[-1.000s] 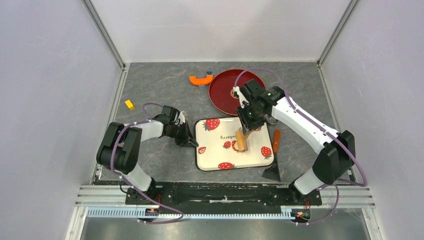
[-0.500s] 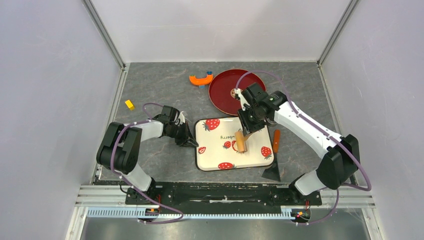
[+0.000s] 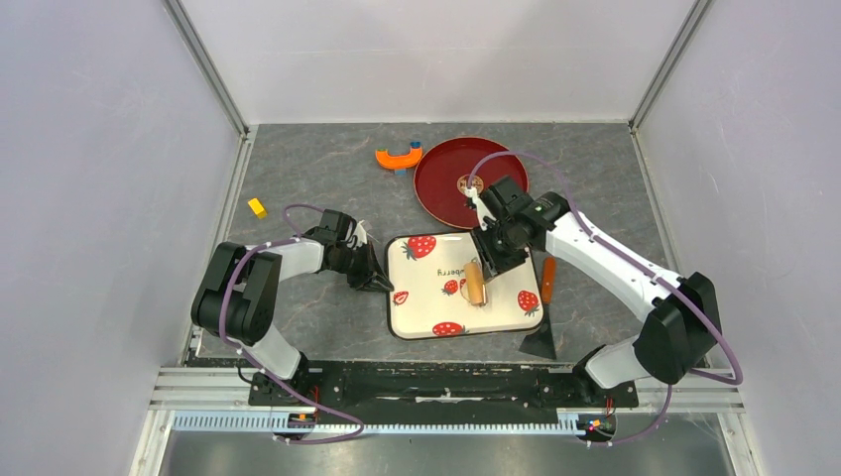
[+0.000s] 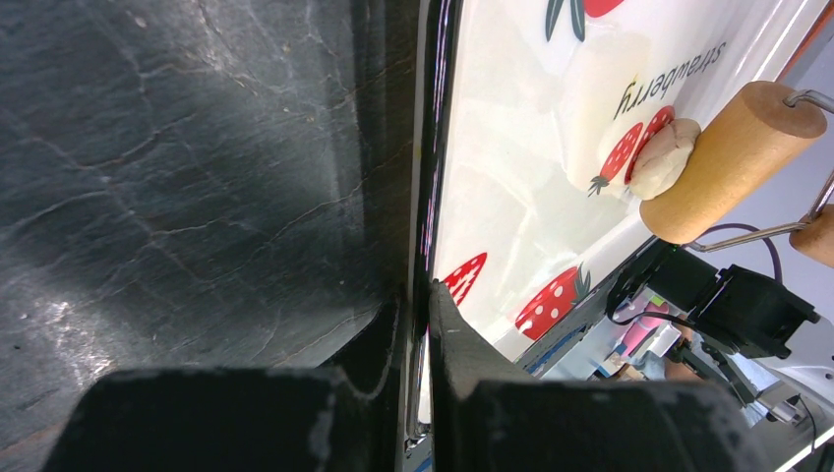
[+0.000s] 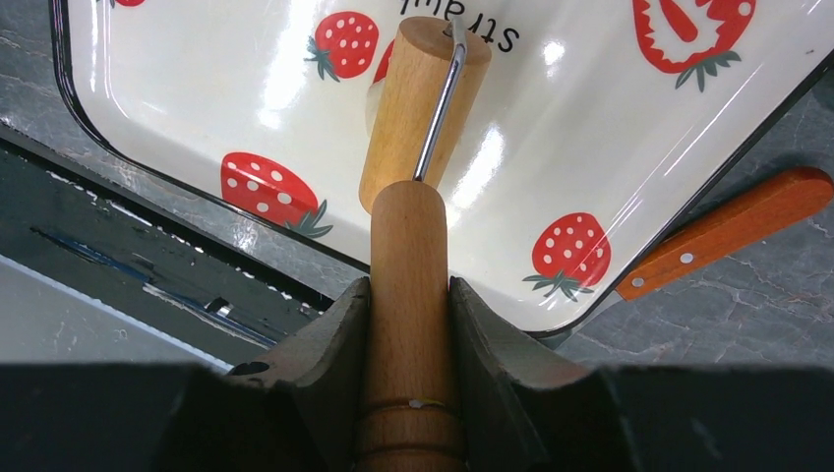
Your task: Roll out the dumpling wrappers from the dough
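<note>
Right arm's wrist has moved a bit lower and toward the base, away from the red plate (image 3: 446, 193), and its elbow has gone outward; the roller (image 3: 477, 283) lies at about the same spot on the tray (image 3: 426, 302). Left arm unchanged.

Right arm reaches in from the right, forearm angled across the tray's far right corner, wrist pitched down. Right pincer (image 5: 408, 329) is clamped on the roller's wooden handle (image 5: 408, 265), one finger on each side. Left arm is folded low, forearm along the surface (image 3: 317, 169). Left pincer (image 4: 421, 310) is nipped shut on the tray's left rim, one finger inside, one outside.

Roller cylinder (image 5: 421, 108) rests on the tray middle, long axis roughly near-to-far in the top view, slightly tilted; a wire frame joins it to the handle. The dough (image 4: 664, 157), a small pale lump, sits on a strawberry print and touches the cylinder's side facing the left arm. Flattened wrappers: cannot tell, pale patches on the tray may be glare.

An orange-handled tool (image 3: 547, 278) lies just beside the tray's right edge, under the right forearm. A yellow block (image 3: 258, 207) and an orange curved piece (image 3: 399, 157) lie well apart, the block far left, the curved piece just left of the red plate.
</note>
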Robot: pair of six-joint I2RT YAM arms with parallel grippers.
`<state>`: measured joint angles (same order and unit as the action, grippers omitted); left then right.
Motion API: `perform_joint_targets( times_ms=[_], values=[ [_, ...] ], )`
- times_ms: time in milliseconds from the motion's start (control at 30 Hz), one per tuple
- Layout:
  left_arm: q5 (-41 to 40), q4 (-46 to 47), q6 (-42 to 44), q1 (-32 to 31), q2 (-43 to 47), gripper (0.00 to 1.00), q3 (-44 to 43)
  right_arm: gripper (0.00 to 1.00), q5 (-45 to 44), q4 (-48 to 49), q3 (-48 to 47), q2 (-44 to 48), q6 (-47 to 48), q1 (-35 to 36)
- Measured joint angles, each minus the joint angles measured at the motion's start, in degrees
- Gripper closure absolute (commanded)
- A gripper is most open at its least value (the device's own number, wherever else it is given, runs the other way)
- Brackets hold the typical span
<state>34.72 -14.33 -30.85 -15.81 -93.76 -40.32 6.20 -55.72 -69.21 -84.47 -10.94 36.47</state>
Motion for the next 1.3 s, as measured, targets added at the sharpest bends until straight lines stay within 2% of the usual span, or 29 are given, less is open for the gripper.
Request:
perform_joint_targets(
  times_ms=[467,1300],
  values=[
    [0.15,0.35,-0.02,0.07,0.04,0.98,0.22,1.0,0.52,0.39,-0.87,-1.55,0.04,0.92],
    [0.33,0.74,-0.55,0.17,0.04,0.98,0.44,1.0,-5.25,-3.48,-6.01,-6.67,0.04,4.55]
  ],
)
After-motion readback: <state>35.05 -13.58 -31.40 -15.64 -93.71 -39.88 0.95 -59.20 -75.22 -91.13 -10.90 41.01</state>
